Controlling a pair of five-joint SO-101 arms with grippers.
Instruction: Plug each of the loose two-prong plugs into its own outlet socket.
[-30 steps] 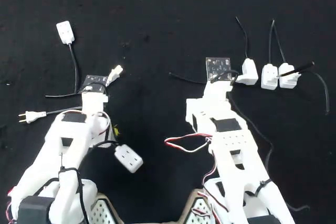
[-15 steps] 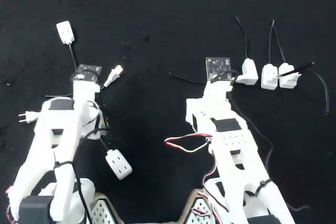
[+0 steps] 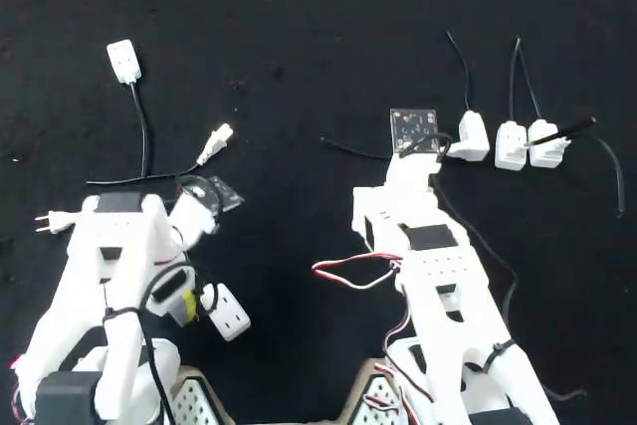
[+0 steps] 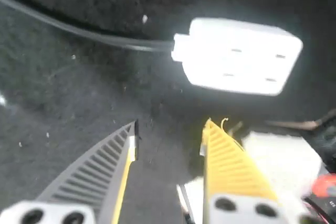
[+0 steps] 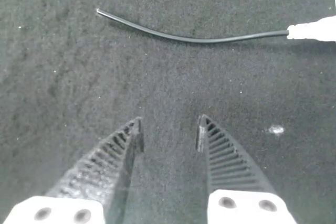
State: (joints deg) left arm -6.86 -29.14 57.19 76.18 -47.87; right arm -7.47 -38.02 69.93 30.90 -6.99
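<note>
Left hand (image 4: 168, 129) gapes empty just short of a socket (image 4: 239, 56), right hand (image 5: 169, 124) open too — a plug (image 3: 216, 136) and a second plug (image 3: 48, 221) lie loose on my table (image 3: 299, 37) — both unplugged.

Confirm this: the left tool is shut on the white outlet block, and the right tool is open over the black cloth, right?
Wrong on the left tool: it is open, and the white outlet block lies free ahead of its tips, as the left wrist view shows. The right tool is open over the black cloth.
</note>
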